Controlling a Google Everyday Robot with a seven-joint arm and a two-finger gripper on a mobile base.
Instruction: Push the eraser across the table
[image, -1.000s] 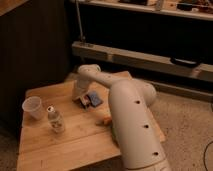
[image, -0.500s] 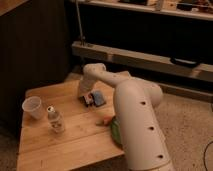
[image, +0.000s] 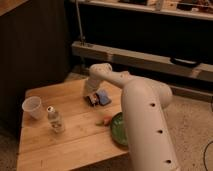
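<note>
Eraser, a small white oblong block with red and dark markings (image: 93, 101), is moving with the gripper near the centre of the frame over the low light-wood plank table (image: 70, 145), just beside a flat blue rectangular pad (image: 104, 97). The white arm's gripper (image: 90, 95) is reaching down right at the eraser; how wide it stands cannot be told.

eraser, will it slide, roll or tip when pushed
The eraser is a small flat block moving with the gripper over the wooden table, so it probably slides rather than rolls or tips. Likely light, it may twist away from the gripper next to it and nudge the blue pad alongside.
</note>
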